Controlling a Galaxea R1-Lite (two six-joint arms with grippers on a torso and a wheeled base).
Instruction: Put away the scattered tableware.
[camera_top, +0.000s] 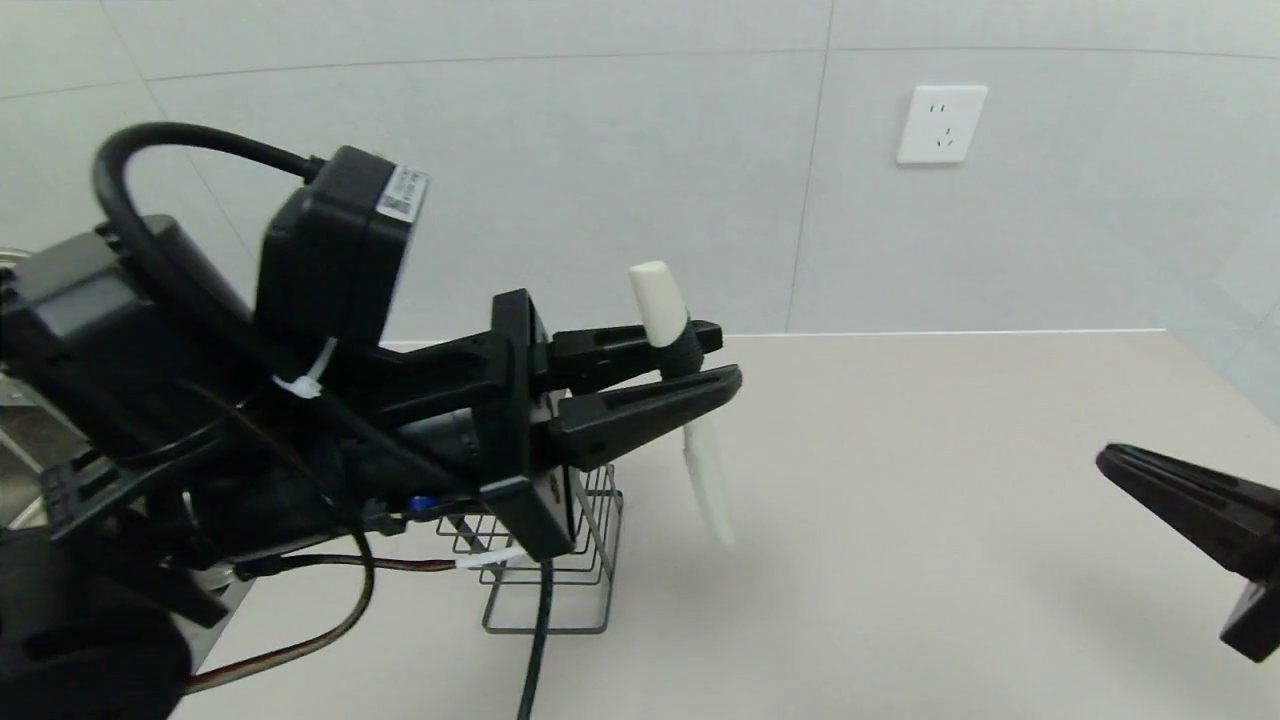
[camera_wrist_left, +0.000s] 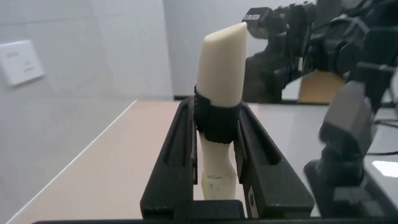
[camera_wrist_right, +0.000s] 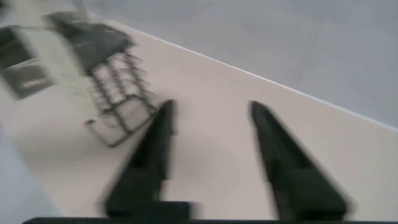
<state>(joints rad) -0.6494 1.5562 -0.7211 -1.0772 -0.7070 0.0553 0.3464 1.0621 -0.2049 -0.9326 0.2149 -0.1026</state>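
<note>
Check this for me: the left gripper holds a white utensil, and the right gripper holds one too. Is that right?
Not quite. The right gripper is empty, as the right wrist view shows. The left gripper does hold the white utensil.

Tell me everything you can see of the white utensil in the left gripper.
The utensil is white and looks like plastic. It has a thick handle with a slanted end on top, a black band midway and a thin flat blade pointing down. It hangs nearly upright, slightly tilted, clamped at the band by the left gripper. It is over the table, beside the wire basket and apart from it.
</note>
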